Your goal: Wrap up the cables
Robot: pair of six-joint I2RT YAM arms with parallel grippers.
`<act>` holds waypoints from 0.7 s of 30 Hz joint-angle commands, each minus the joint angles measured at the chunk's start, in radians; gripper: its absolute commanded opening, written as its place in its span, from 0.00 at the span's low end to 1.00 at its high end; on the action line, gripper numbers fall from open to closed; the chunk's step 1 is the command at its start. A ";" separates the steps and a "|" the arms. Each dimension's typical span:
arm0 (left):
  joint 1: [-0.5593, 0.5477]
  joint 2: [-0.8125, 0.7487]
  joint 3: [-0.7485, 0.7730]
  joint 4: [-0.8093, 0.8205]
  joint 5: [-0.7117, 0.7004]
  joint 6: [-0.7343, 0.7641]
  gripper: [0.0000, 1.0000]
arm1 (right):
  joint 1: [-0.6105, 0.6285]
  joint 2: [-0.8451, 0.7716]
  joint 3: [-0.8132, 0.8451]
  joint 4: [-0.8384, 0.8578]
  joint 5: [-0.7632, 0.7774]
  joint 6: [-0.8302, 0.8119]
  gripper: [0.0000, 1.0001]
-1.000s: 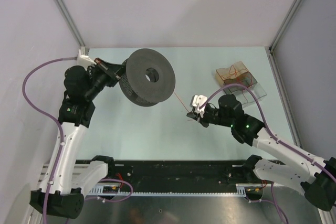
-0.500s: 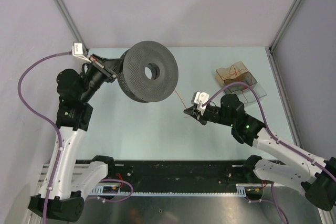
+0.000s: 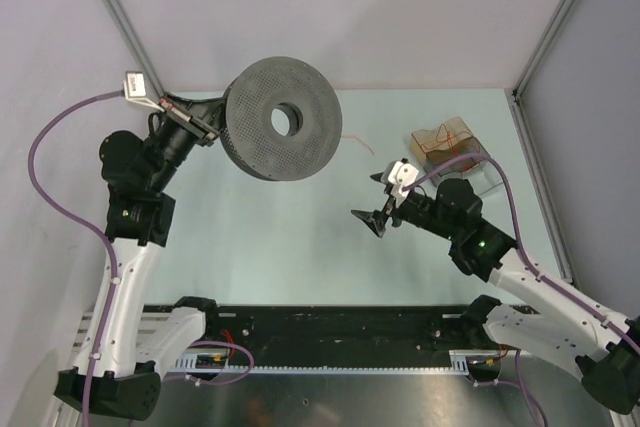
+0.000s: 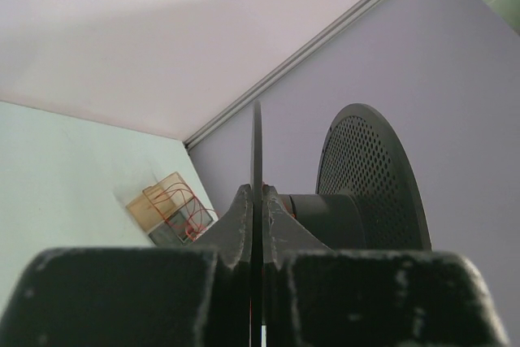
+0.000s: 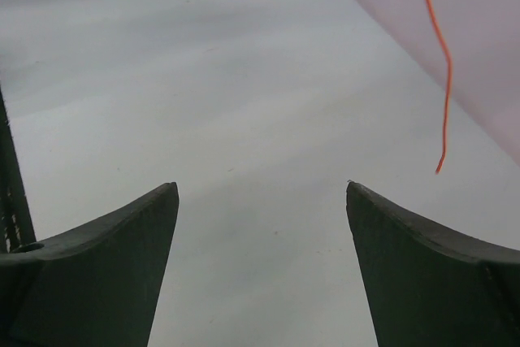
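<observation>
A view from above of two robot arms working over a pale green table point(image 3: 260, 237). The left end effector point(image 3: 203, 125) is clenching the thin rim of a dark, perforated spool point(image 3: 280, 132) and holding it raised, tilted toward the camera. A hair-thin red-orange cable point(image 3: 352, 138) is trailing from the spool's right side, its loose end hanging free in the air. The right end effector point(image 3: 372, 199) is hovering nearby, below and to the right of that end, with its fingers spread wide and grasping nothing (its wrist camera shows the cable off to the right, outside the fingers).

The winding step appears to be underway, between grips. The next move likely calls for the right end effector to reach up and pinch the dangling end, a fine target.

At the far right, a clear box point(image 3: 468, 128) is sitting on the table, with more cables point(image 3: 438, 147) curling loosely inside it.
</observation>
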 commanded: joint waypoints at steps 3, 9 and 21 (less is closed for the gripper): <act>0.007 0.002 0.087 0.126 -0.002 -0.084 0.00 | -0.058 0.006 0.003 0.088 0.031 0.093 0.87; 0.007 0.015 0.113 0.129 0.014 -0.078 0.00 | -0.172 0.006 0.011 0.087 -0.067 0.110 0.78; 0.002 0.008 0.097 0.136 0.140 -0.037 0.00 | -0.236 0.078 0.103 0.016 -0.219 -0.054 0.71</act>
